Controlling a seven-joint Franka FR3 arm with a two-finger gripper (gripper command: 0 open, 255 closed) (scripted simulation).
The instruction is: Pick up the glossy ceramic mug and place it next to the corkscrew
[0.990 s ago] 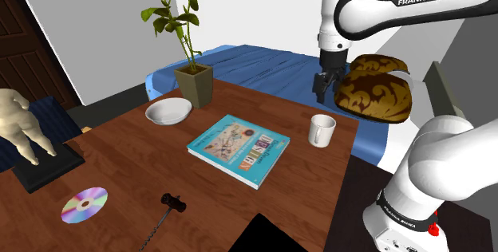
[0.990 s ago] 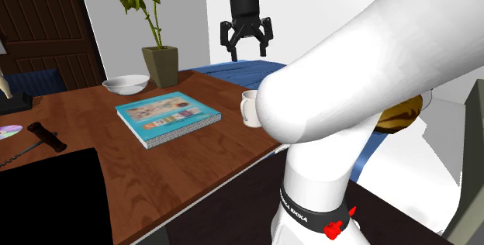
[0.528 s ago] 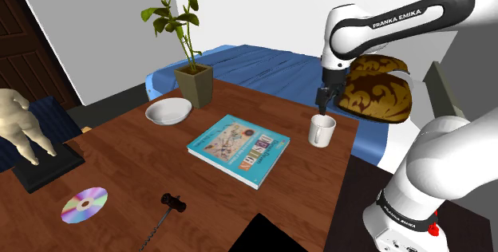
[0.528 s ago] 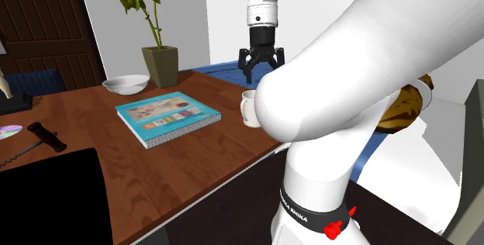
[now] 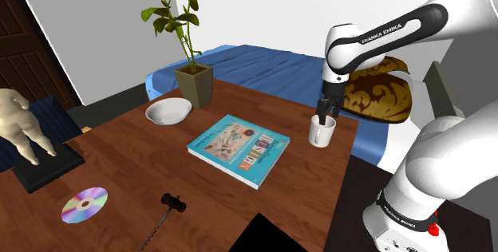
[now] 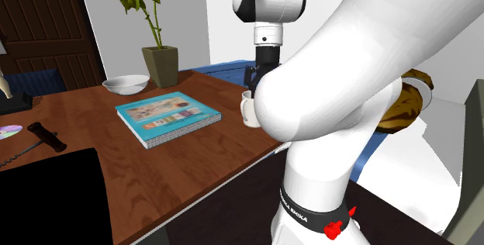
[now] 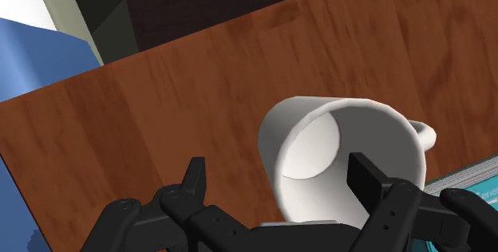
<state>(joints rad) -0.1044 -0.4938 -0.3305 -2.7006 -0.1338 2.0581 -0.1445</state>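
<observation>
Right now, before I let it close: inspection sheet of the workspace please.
Surface: dark brown wooden table, level.
Job's things: glossy white mug upright near the table edge by the stand; black-handled corkscrew lying at the table's opposite edge, the book between them.
Clutter: teal hardcover book, white bowl, potted green plant, shiny disc, pale human figure sculpture on a black base.
Grippers: black two-finger tool open at the mug's rim, one finger outside the wall, the other over the opening; mug not clasped.
Cables: nothing seen.
Surroundings: blue bed, brown patterned cushion, dark wooden door.
</observation>
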